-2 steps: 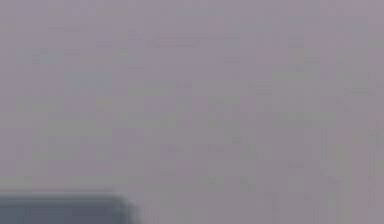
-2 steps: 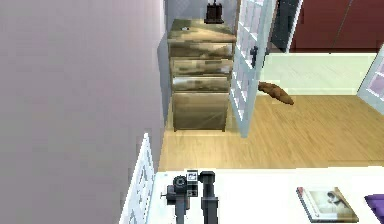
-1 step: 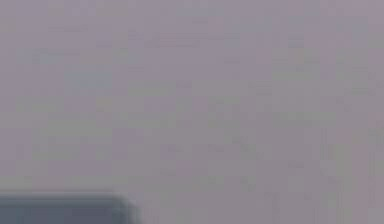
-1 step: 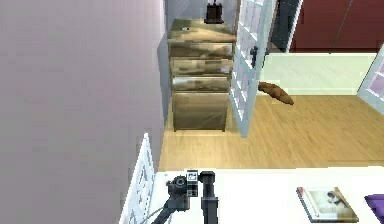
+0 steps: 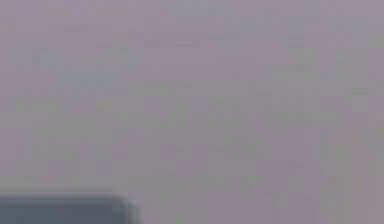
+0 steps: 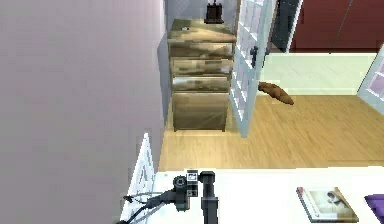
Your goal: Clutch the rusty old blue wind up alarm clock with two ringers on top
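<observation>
In the arm side view my gripper (image 6: pixel 141 205) sits at the bottom edge, left of the dark arm bar (image 6: pixel 210 203). Its thin fingers (image 6: pixel 150 200) reach left over the edge of a white surface (image 6: pixel 260 190). Only that bare surface and the wall lie behind its far end, so it holds nothing. Far up the view, a small dark thing (image 6: pixel 214 12) stands on top of a wooden shelf unit (image 6: pixel 200 70); its shape is too small to make out.
A lilac wall (image 6: pixel 70 90) takes up the arm side view's left and the forward view (image 5: pixel 200 90), with a dark grey block (image 5: pixel 60 208) low at left. A white glazed door (image 6: pixel 246 60) stands beside the shelves. A brown thing (image 6: pixel 275 92) lies on the wood floor (image 6: pixel 310 130). A book (image 6: pixel 328 203) rests on the white surface.
</observation>
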